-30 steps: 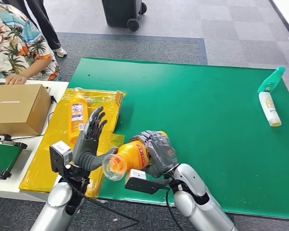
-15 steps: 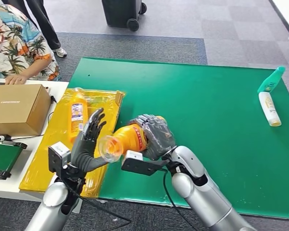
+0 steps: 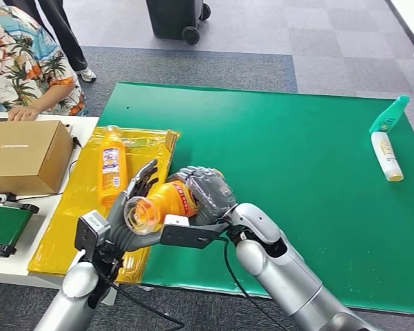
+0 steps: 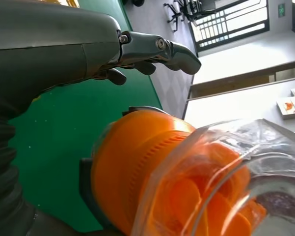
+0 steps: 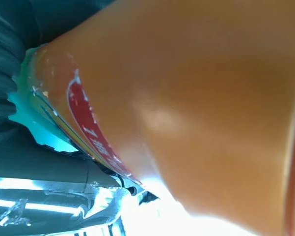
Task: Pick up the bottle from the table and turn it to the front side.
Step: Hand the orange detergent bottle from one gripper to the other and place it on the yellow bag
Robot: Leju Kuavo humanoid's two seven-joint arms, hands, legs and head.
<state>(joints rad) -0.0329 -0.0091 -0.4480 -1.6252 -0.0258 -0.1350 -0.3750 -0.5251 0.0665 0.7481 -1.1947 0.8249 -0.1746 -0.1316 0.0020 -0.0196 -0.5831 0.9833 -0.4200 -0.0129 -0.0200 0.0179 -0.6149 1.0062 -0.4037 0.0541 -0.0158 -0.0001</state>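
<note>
Head view: the right hand [image 3: 207,193] wraps its fingers around the body of the orange bottle [image 3: 165,200], holding it lifted above the near left part of the green table mat [image 3: 298,158]. The bottle lies roughly level, its clear cap end pointing left and toward the camera, a red label band showing beside the gripping fingers. The left hand [image 3: 129,214] is spread, its fingers apart and reaching up just left of the bottle's cap end; whether they touch the cap cannot be told. Left wrist view: the bottle's clear cap and orange shoulder [image 4: 168,177] sit close below the extended dark fingers [image 4: 157,49], with a gap between them. Right wrist view: the orange bottle wall and its red label [image 5: 175,98] lie close against the hand.

A second orange bottle [image 3: 111,165] lies on the yellow plastic sheet [image 3: 74,214] at the left, well apart from the held one. A brown cardboard box [image 3: 25,157] stands on the white side table at far left, a person in a patterned shirt [image 3: 27,62] behind it. At the far right of the mat lie a white bottle [image 3: 386,156] and a teal bottle [image 3: 389,114], touching end to end
</note>
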